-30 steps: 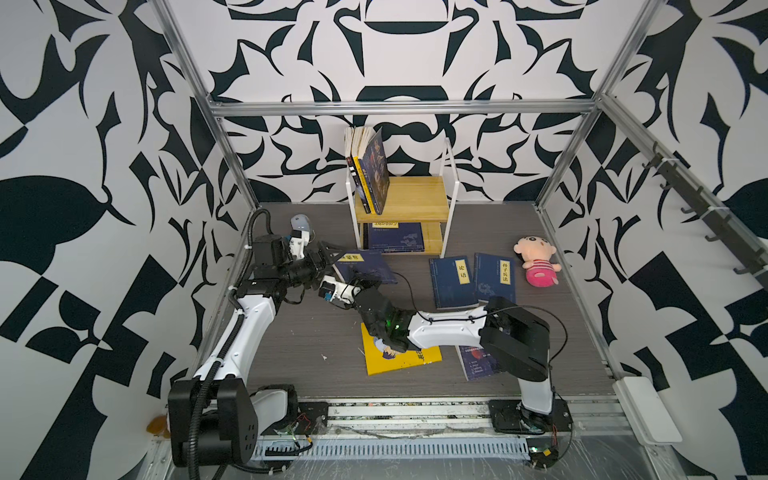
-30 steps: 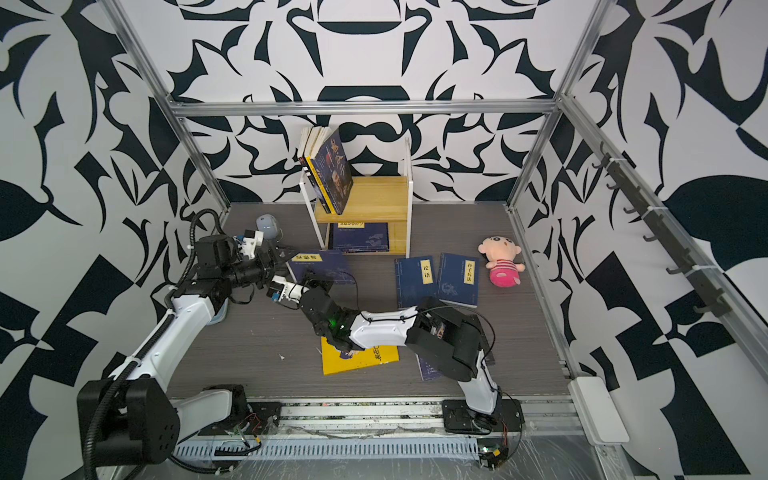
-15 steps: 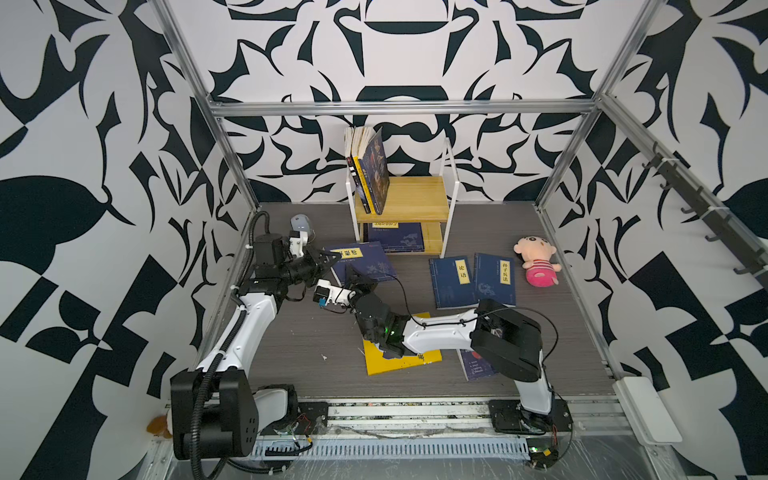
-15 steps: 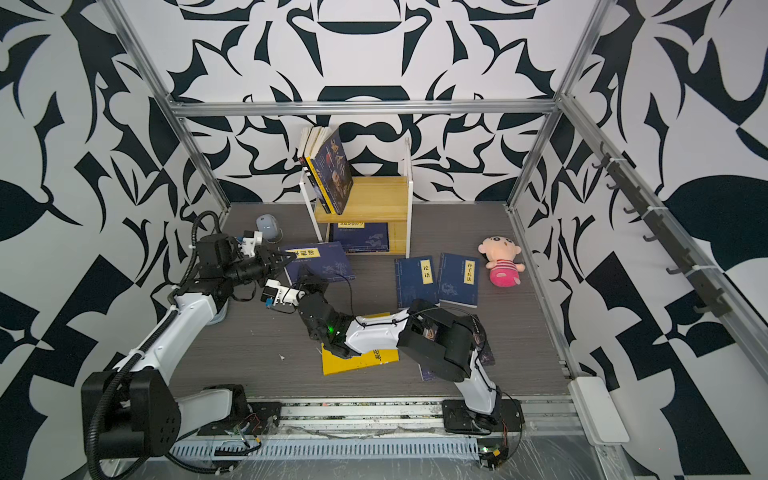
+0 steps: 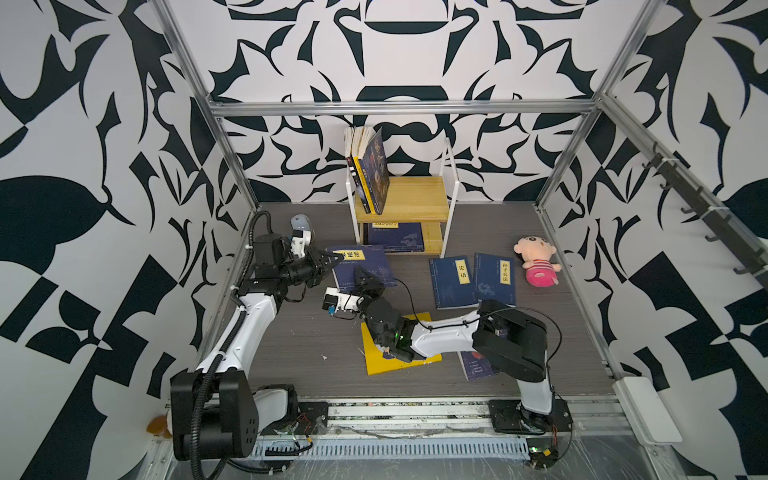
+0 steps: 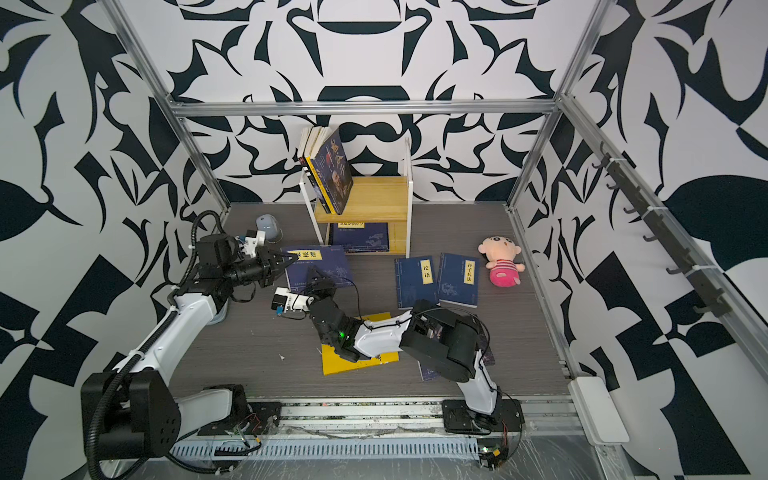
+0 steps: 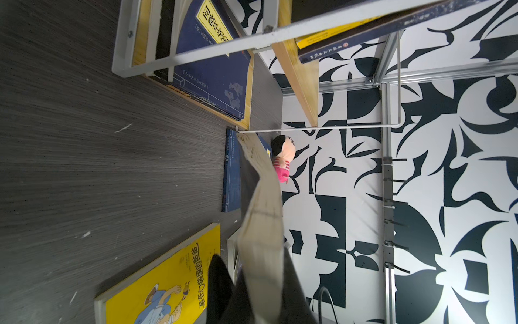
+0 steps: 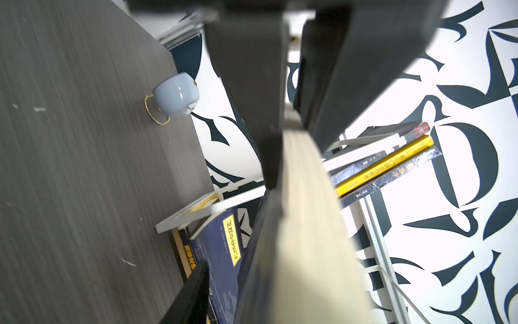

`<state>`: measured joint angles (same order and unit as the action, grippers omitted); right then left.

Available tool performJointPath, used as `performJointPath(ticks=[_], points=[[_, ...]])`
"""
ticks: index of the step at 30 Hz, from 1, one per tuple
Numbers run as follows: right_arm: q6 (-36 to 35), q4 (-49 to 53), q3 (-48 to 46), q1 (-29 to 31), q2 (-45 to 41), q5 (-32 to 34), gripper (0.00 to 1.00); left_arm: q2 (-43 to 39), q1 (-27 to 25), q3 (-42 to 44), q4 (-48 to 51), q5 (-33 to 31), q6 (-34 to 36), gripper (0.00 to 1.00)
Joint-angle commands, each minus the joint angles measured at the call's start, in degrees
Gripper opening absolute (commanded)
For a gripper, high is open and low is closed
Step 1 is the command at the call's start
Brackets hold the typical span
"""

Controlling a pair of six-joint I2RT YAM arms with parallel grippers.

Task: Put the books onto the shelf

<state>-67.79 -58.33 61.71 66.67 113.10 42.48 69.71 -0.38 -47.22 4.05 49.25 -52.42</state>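
The left end effector (image 5: 337,258) is clamped shut on the 10 o'clock corner of a navy book (image 5: 370,261); in its wrist view the cream page edge bows away from the fingers. The right end effector (image 5: 360,275) straddles the same book's lower edge, at about 5 o'clock from the left one. Its jaws sit either side of the pages, but I cannot tell whether they pinch or hang slack. The book looks lifted and tilted off the desk (image 5: 299,340), with the shelf (image 5: 409,199) near at roughly 1 o'clock. There, three books (image 5: 372,174) lean at the top board's 9 o'clock end and one navy volume (image 5: 395,237) lies flat on the lower board. To me this reads as a hand-over. The right side should close on the book and the left let go fully before the right carries anything, or the thin paperback may twist. An edge grip will let it sag, so the right should move slowly, stand it upright and clear the white frame. Two navy books (image 5: 473,278) wait at 3 o'clock, and a yellow one (image 5: 382,359) lies at 6 under the right arm.
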Motion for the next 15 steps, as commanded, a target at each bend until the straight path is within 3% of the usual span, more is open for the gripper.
performJointPath(ticks=[1,5,8,10,11,13,14,15], points=[[-1.34,-4.35,-1.27,-1.45,-4.08,-0.24,0.41,-0.91,0.19,-0.93,-0.12,3.60,2.10,0.00],[-3.48,-5.84,-3.55,-2.77,-4.72,-2.78,0.36,0.16,0.18,-1.61,0.17,5.08,2.76,0.00],[-6.49,-6.30,-4.78,-2.87,-5.03,-5.25,0.02,0.60,0.17,-1.82,0.49,5.24,3.20,0.00],[-7.51,-6.23,-5.72,-2.93,-5.71,-6.09,0.00,0.44,0.14,-2.06,1.54,4.54,4.34,0.00],[-7.38,-6.14,-6.26,-2.94,-6.31,-6.45,0.00,0.27,0.27,-2.28,2.54,3.76,5.28,0.07],[-7.41,-4.01,-7.55,-3.03,-7.84,-6.81,0.00,-0.16,0.46,-2.69,4.30,2.35,7.27,0.55],[-7.42,-2.47,-8.21,-3.29,-8.76,-6.81,0.00,-0.44,0.92,-3.15,5.65,1.04,8.65,0.70],[-7.63,-1.35,-9.05,-3.30,-9.79,-6.81,0.00,-0.91,1.58,-3.65,7.22,-0.62,10.14,0.78]])
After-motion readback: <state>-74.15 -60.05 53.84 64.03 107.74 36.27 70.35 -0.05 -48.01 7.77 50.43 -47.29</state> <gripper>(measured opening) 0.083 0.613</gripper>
